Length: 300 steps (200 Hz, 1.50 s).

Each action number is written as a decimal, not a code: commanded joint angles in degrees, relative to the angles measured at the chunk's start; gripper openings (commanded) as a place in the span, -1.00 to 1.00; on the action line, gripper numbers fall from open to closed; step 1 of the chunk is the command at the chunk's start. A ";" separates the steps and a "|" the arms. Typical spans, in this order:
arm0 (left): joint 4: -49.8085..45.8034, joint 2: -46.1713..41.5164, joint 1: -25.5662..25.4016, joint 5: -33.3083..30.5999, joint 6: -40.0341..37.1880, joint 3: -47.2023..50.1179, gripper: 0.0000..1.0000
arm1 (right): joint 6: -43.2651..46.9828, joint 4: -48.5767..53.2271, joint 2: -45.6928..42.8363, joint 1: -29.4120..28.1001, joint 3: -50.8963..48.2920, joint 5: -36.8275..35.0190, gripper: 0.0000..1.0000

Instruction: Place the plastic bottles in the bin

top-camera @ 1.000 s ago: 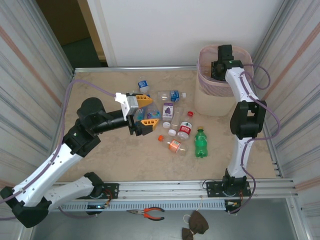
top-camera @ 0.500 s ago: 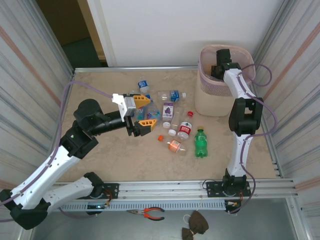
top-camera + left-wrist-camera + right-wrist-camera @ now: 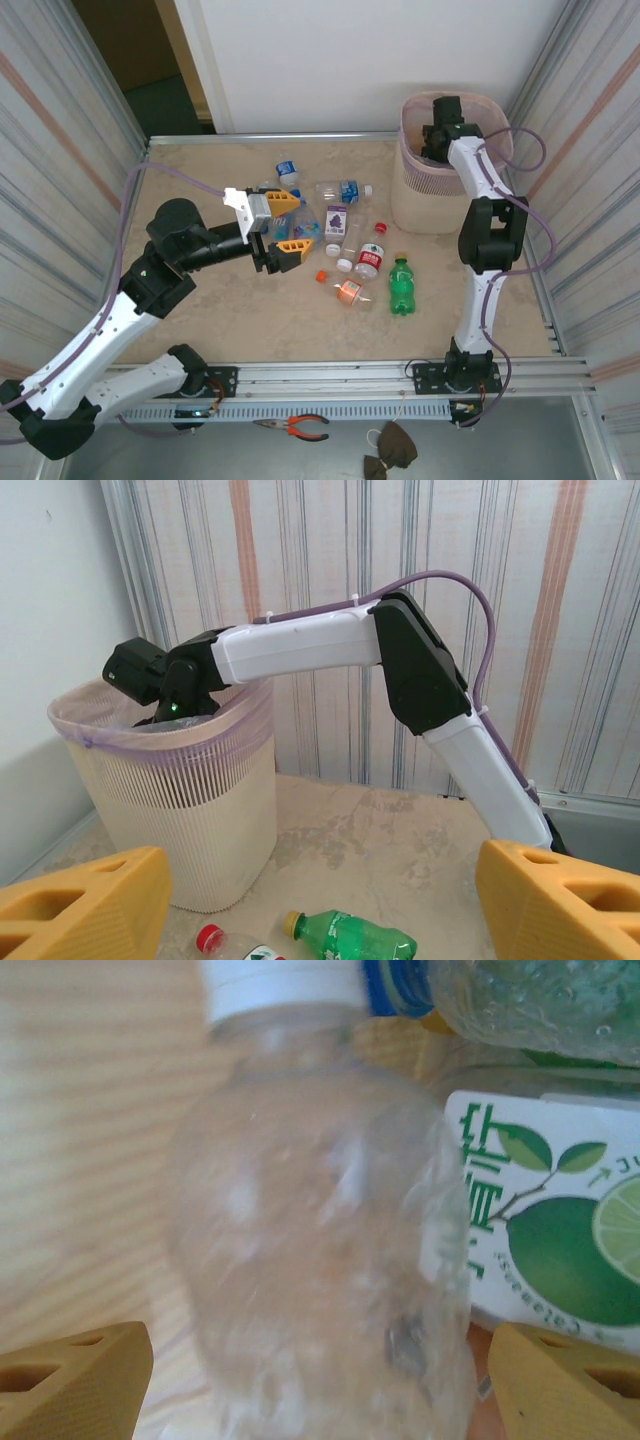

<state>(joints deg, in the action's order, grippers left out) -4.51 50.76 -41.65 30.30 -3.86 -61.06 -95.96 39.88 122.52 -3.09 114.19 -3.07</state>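
Right pincer, jaws wide in the bin, drops a clear bottle; next the open, empty left pincer must grasp bottles off the bench.

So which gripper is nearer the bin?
Right. The right gripper is down in the mouth of the bin; the left gripper hovers by the loose bottles, well to the bin's left.

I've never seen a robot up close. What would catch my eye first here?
The pink bin at the table's far right, the right arm arched over it and the right hand dipped inside, open above a lime-labelled bottle. Then the plastic bottles strewn mid-table, a green bottle nearest, and the left hand, orange-tipped and open, beside them.
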 commanded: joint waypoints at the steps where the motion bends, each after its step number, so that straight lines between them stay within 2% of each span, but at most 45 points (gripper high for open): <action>1: 0.43 -1.15 -0.17 -0.69 -0.36 0.15 0.60 | -0.98 2.22 -5.75 0.49 0.68 -1.90 0.74; 70: 0.81 -0.35 -0.20 -1.78 -0.60 0.60 0.60 | 0.22 2.46 -13.97 0.60 0.42 -2.82 0.72; 100: 1.10 0.41 -0.19 -2.80 -0.22 0.69 0.60 | 5.32 1.71 -17.94 0.00 0.41 -4.95 0.70; 119: 1.13 1.06 -0.19 -3.76 -0.01 0.75 0.60 | 11.76 0.29 -20.32 -0.37 -0.33 -5.43 0.65; 146: 1.01 2.61 0.29 -5.00 0.84 0.53 0.60 | 29.42 -6.09 -25.20 -1.78 -4.91 -6.83 0.60; 181: -0.12 4.66 1.90 -11.41 4.18 0.15 0.59 | 52.28 -16.63 -33.30 -1.86 -15.20 0.55 0.52; 211: -2.71 6.68 4.40 -15.96 7.47 -0.56 0.58 | 65.82 -17.06 -39.07 -2.14 -18.81 5.20 0.51; 232: -7.18 8.60 5.52 -22.74 10.48 -2.03 0.57 | 70.30 -14.88 -42.42 -2.15 -20.29 5.05 0.53; 254: -13.25 11.92 8.37 -26.40 12.73 -4.12 0.53 | 71.39 -14.23 -45.88 -1.94 -22.94 4.80 0.53; 300: -19.37 20.01 16.49 -23.60 12.65 -6.58 0.49 | 71.81 -12.64 -50.65 -2.01 -25.55 5.26 0.53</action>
<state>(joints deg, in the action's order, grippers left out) -18.63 67.55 -28.67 6.92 7.77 -64.84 -27.07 26.02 74.19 -4.91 89.95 1.43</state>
